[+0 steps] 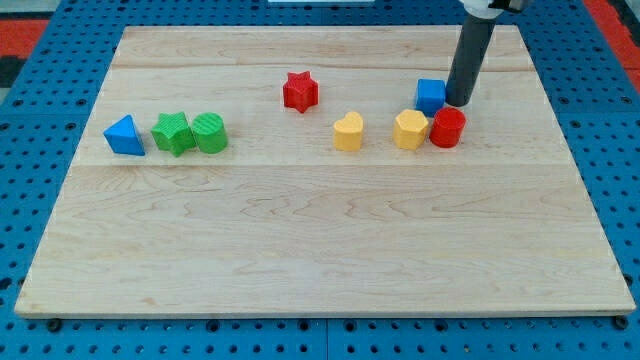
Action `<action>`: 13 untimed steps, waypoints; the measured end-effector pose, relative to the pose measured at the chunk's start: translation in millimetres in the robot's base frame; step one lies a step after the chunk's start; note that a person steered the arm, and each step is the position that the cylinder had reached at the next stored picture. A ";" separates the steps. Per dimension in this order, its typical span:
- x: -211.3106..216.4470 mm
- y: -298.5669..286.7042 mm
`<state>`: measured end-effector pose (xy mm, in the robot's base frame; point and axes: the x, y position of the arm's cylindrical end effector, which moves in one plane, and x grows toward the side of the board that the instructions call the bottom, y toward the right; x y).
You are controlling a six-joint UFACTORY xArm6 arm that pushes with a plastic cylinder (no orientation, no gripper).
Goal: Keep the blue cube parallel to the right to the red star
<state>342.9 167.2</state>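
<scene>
The red star (299, 91) sits on the wooden board (320, 230) near the view's top centre. The blue cube (430, 96) lies well to its right, at about the same height in the view. My tip (458, 101) is the lower end of the dark rod and stands right against the blue cube's right side, just above the red cylinder (447, 128).
A yellow hexagonal block (409, 130) touches the red cylinder's left side, just below the blue cube. A yellow heart (347, 132) lies left of it. At the view's left stand a blue triangle (124, 136), a green star (173, 132) and a green cylinder (209, 132).
</scene>
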 end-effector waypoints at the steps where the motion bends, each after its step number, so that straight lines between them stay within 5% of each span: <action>1: 6.5 1.0; 13: -19.5 -56.2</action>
<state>323.4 111.0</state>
